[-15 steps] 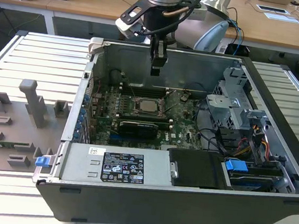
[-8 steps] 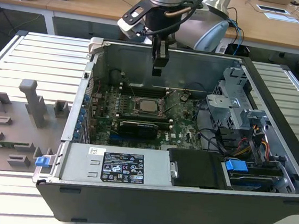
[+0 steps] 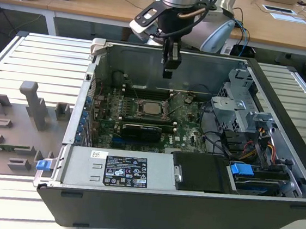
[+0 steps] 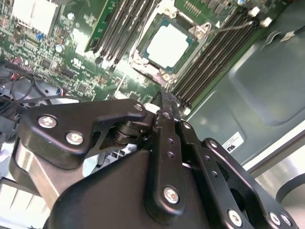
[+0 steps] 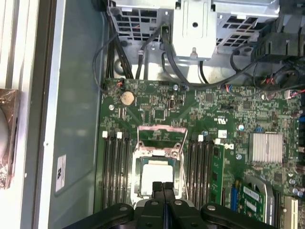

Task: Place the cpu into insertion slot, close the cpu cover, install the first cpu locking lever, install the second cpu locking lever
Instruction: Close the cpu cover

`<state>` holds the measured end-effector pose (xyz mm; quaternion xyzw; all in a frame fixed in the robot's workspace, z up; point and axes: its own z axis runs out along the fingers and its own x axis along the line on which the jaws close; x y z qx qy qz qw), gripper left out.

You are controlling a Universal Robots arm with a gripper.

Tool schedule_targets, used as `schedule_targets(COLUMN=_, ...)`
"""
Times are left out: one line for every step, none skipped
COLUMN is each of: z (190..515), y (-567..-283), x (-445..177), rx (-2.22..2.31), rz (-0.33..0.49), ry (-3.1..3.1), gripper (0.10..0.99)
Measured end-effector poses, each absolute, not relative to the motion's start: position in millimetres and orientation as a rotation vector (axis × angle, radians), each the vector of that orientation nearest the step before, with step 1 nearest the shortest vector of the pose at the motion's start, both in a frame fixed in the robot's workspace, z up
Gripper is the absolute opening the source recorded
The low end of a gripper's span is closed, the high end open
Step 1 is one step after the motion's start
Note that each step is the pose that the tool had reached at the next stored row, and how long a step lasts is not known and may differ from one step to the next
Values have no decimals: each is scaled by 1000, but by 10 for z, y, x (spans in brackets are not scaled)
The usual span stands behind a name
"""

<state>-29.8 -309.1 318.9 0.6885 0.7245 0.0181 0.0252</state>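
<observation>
The cpu [image 5: 157,172] sits in the insertion slot [image 5: 137,168], and the cpu cover [image 5: 162,130] looks raised beside it. The gripper [image 3: 168,71] hovers above, fingers [image 5: 167,188] pressed together and empty. Closing the cover seems the step in hand, and it needs a gentle push on the frame.

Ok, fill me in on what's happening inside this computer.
The robot arm's gripper hangs over the motherboard in the open computer case, fingers shut and holding nothing. The cpu already sits in the insertion slot, right below the fingertips in the first wrist view. The cpu cover looks swung back, not yet closed over the chip.
</observation>
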Motion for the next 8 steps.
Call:
schedule_targets(z=3189, y=-3091, x=-273, rx=2129, rz=56, ry=2241, gripper=106)
schedule_targets(z=3190, y=-3092, x=-254, rx=2129, rz=56, ry=2241, gripper=106)
schedule_targets(z=3189, y=-3091, x=-226, rx=2129, rz=56, ry=2240, gripper=106)
schedule_targets(z=3190, y=-3091, x=-183, rx=2129, rz=56, ry=2241, gripper=106)
schedule_targets(z=3189, y=-3091, x=-164, rx=2129, rz=56, ry=2241, gripper=106)
schedule_targets(z=3189, y=-3091, x=-150, rx=2129, rz=56, ry=2241, gripper=106)
schedule_targets(z=3190, y=-3091, x=-128, rx=2129, rz=56, ry=2241, gripper=106)
schedule_targets(z=3189, y=-3091, x=-42, rx=2129, rz=56, ry=2241, gripper=106)
